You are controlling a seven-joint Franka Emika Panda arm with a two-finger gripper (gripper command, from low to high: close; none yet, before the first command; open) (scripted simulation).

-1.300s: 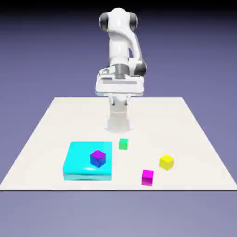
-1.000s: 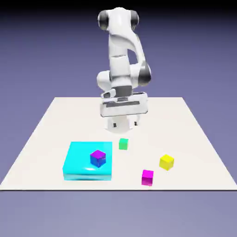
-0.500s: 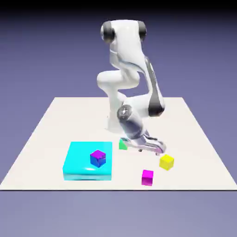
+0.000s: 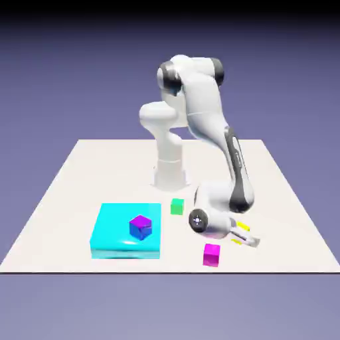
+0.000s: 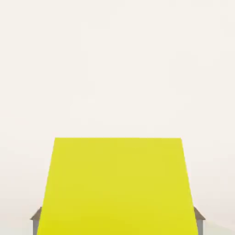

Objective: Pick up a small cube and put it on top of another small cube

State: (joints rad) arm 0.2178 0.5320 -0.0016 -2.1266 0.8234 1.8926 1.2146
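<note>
On the white table (image 4: 80,172), low beside the magenta cube (image 4: 212,254).
Gripper (image 4: 242,234) pinching the small yellow cube (image 5: 117,186); no readable writing anywhere.

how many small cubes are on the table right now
4. Small green cube beside the flat cyan block; blue-and-magenta cube on that block; magenta cube near the front edge; yellow cube, mostly hidden, in the pincer.

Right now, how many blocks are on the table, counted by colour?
Yellow: 1, small plain yellow cube, between the gripper fingers
Magenta: 1, small magenta cube
Green: 1, small green cube
Purple-blue: 1, small cube on the cyan block
Cyan: 1, large flat cyan block
Total: 5
</note>
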